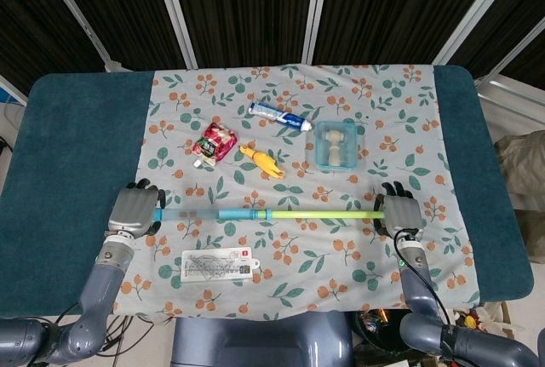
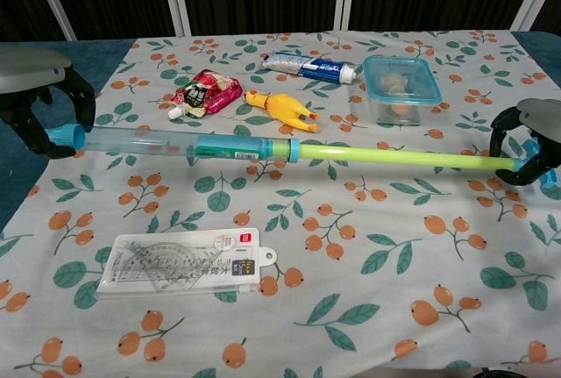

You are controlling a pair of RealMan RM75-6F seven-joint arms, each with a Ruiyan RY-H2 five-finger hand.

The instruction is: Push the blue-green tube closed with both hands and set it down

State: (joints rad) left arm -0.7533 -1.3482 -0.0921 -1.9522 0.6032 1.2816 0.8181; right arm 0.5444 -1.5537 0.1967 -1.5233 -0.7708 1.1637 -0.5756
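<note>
The blue-green tube point(image 1: 255, 214) stretches left to right across the floral cloth, pulled out long: a clear blue barrel on the left, a thin green rod point(image 2: 394, 157) on the right. My left hand point(image 1: 134, 208) grips the blue end cap point(image 2: 68, 135). At the other side my right hand point(image 1: 402, 211) wraps its fingers round the tip of the green rod. In the chest view the tube point(image 2: 245, 146) hangs just above the cloth, with my left hand point(image 2: 35, 89) and right hand point(image 2: 535, 137) at its two ends.
Behind the tube lie a red pouch point(image 1: 215, 142), a yellow rubber chicken point(image 1: 262, 161), a toothpaste tube point(image 1: 279, 116) and a lidded blue container point(image 1: 336, 146). A packaged ruler set point(image 1: 220, 266) lies in front, near the table's front edge.
</note>
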